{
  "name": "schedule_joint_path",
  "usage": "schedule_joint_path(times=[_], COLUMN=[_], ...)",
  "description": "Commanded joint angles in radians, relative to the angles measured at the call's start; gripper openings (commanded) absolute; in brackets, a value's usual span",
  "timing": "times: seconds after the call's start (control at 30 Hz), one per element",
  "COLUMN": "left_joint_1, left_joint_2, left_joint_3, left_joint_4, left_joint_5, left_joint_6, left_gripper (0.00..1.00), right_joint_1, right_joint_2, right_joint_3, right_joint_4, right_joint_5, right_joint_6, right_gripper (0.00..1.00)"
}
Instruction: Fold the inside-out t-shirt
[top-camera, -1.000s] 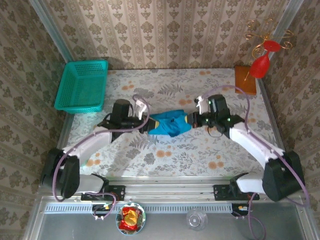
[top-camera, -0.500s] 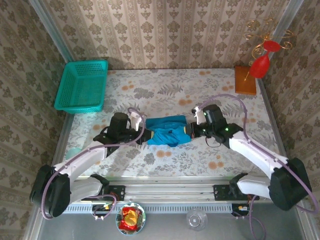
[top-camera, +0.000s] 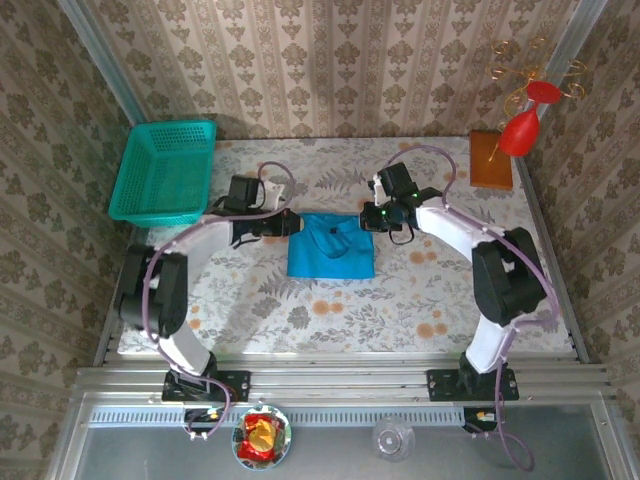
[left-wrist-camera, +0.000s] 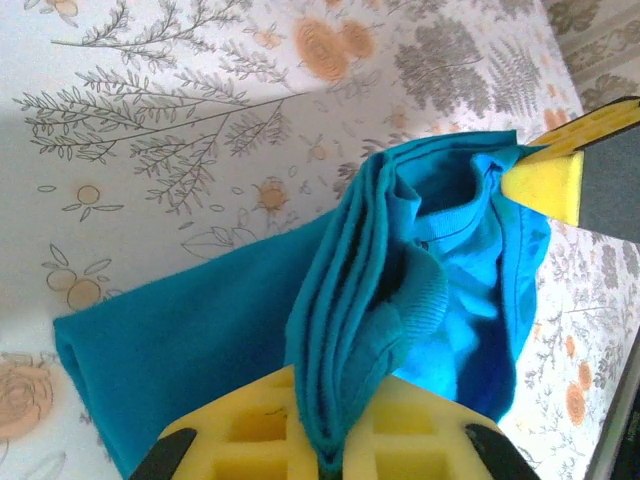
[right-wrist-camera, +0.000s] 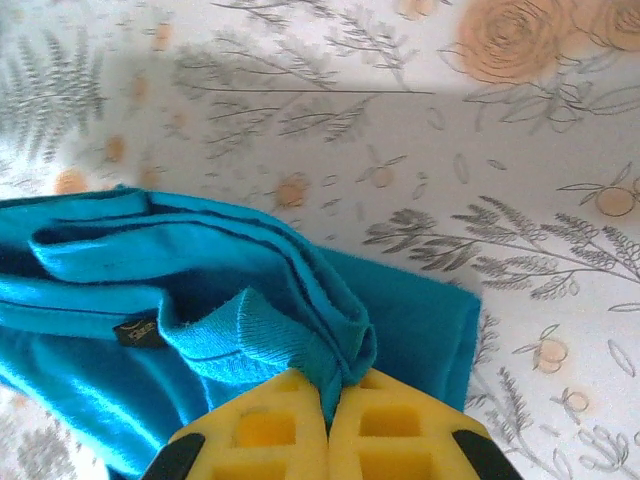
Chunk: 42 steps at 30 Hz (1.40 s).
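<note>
Lab booth: wallpaper walls (top-camera: 330, 70), aluminium frame (top-camera: 340, 378)

I count two arms (top-camera: 200, 243) of my own and two grippers, my left gripper (top-camera: 290, 222) and my right gripper (top-camera: 368, 218), each with two yellow-padded fingers (right-wrist-camera: 265, 430). There is one blue-teal t-shirt (top-camera: 331, 250) and one flower-patterned table (top-camera: 330, 315). I see one teal mesh basket (top-camera: 165, 172) and one brown wooden block (top-camera: 491, 160). Two red pieces (top-camera: 520, 130) hang on one gold wire stand (top-camera: 520, 72). I also count one small dish (top-camera: 240, 447) with one red and yellow wrapper (top-camera: 262, 433), and one clear glass (top-camera: 393, 437).
</note>
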Motion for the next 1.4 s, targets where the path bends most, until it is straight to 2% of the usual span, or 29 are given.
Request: schedule_joint_path(times=[0.0,0.1,0.27,0.57,0.83,1.13,1.37], left_joint_1=[0.019,0.033,0.053,0.056,0.058,0.061,0.074], left_joint_2=[0.133,0.229,0.298,0.302,0.229,0.258,0.176], left_joint_3=[0.121,0.199,0.203,0.154,0.109,0.111,0.07], left_joint_4=[-0.094,-0.14,-0.137,-0.113,-0.111,-0.12,-0.089], left_joint_5=[0.073,0.062,0.061,0.057,0.037,0.029,-0.031], left_joint_6=[0.038,0.039,0.012,-0.001,-0.019,-0.012,-0.074], left_gripper=[0.04,0.05,0.06,0.08,0.1,0.09,0.1], right_joint_1=[-0.026,-0.048,-0.068,-0.075,-0.069,-0.073,-0.102], right_joint_2=[0.081,0.137,0.206,0.186,0.126,0.24,0.301], right_joint_3=[0.058,0.08,0.094,0.093,0.093,0.128,0.117], right_joint_4=[-0.054,-0.048,-0.022,-0.03,-0.016,0.018,-0.032], right_joint_5=[0.0,0.0,-0.045,-0.102,-0.163,-0.225,-0.128], right_joint_6=[0.047,0.065,0.069,0.08,0.081,0.085,0.099], right_gripper=[0.0,0.0,0.0,0.0,0.0,0.0,0.0])
